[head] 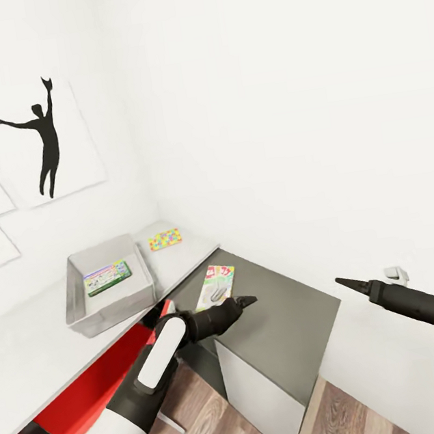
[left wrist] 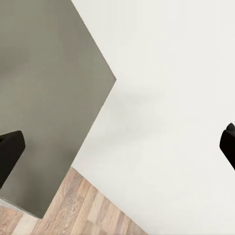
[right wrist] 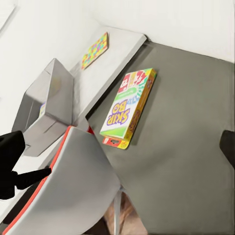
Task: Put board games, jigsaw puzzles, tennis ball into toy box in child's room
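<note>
Skip-Bo box point(head: 215, 285): partly hidden behind left pincer point(head: 248, 301) (jaws wide, empty).
Right pincer point(head: 342, 283): opening unclear.
Toy box point(head: 80, 312): holds one game.

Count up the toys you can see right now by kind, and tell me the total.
Board games: 2, the Monopoly box in the toy box and the Skip-Bo box on the dark grey cabinet top.
Jigsaw puzzles: 1, on the light grey table.
Total: 3
</note>
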Controlling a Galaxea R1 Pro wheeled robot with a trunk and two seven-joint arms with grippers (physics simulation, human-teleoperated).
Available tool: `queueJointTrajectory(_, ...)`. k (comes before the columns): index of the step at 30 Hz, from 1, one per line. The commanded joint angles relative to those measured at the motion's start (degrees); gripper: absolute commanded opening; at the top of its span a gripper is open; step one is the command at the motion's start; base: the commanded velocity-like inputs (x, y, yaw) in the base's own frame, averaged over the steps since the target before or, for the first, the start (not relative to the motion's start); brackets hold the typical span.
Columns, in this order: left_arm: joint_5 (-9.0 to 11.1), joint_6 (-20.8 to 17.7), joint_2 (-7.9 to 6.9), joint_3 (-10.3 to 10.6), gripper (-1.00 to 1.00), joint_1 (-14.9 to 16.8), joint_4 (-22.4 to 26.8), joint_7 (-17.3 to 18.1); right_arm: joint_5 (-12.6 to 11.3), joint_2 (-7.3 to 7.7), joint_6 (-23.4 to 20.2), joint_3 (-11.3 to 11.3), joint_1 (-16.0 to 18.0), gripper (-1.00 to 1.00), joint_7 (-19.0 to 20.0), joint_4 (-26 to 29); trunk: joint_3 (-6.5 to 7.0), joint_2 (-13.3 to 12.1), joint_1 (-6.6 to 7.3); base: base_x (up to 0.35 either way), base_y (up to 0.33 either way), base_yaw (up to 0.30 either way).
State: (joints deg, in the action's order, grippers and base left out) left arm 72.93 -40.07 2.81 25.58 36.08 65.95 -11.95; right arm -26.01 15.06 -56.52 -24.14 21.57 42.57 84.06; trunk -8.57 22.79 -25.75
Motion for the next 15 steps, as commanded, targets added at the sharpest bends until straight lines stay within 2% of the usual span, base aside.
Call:
queueJointTrajectory(1, 0.6, -0.1, 0.0, 0.0, 1.0, 0.0, 0.1, -0.5, 0.2, 0.0, -0.3, -0.1, 0.1, 1.0, 0.3, 0.0, -0.12, 0.1, -0.03, 0.0, 0.0, -0.281)
queueJointTrajectory(3, 0.6, 1.1, 0.0, 1.7, 1.0, 0.0, -0.6, -0.5, 0.2, 0.11, -0.3, -0.1, 0.1, 1.0, 0.5, 0.0, -0.12, 0.1, -0.03, 0.0, 0.0, -0.281)
queueJointTrajectory(4, 0.6, 1.1, 0.0, 1.7, 1.0, 0.0, -0.6, -0.5, 0.2, 0.11, -0.3, -0.1, 0.1, 1.0, 0.5, 0.0, -0.12, 0.1, -0.03, 0.0, 0.0, -0.281)
queueJointTrajectory(6, 0.6, 1.9, 0.0, 4.0, 1.0, 0.0, -1.0, -0.4, 0.2, 0.19, -0.3, -0.2, 0.1, 1.0, 0.6, 0.0, -0.12, 0.1, -0.03, 0.0, 0.0, -0.281)
queueJointTrajectory(7, 0.6, 1.9, 0.0, 4.0, 1.0, 0.0, -1.0, -0.4, 0.2, 0.19, -0.3, -0.2, 0.1, 1.0, 0.6, 0.0, -0.12, 0.1, -0.03, 0.0, 0.0, -0.281)
queueJointTrajectory(8, 0.6, 2.2, 0.0, 5.1, 1.0, 0.0, -1.1, -0.4, 0.2, 0.21, -0.3, -0.2, 0.1, 1.0, 0.6, 0.0, -0.12, 0.1, -0.03, 0.0, 0.0, -0.281)
queueJointTrajectory(9, 0.6, 2.2, 0.0, 5.1, 1.0, 0.0, -1.1, -0.4, 0.2, 0.23, -0.3, -0.3, 0.1, 1.0, 0.6, 0.0, -0.12, 0.1, -0.03, 0.0, 0.0, -0.28)
queueJointTrajectory(13, 0.6, 4.1, 0.0, 7.5, 1.0, 0.0, -1.4, -0.4, 0.2, 0.27, -0.3, -0.3, 0.1, 1.0, 0.7, 0.0, -0.12, 0.1, -0.03, 0.0, 0.0, -0.28)
queueJointTrajectory(15, 0.6, 4.7, 0.0, 7.9, 1.0, 0.0, -1.5, -0.4, 0.2, 0.28, -0.3, -0.3, 0.1, 1.0, 0.8, 0.0, -0.12, 0.1, -0.03, 0.0, 0.0, -0.28)
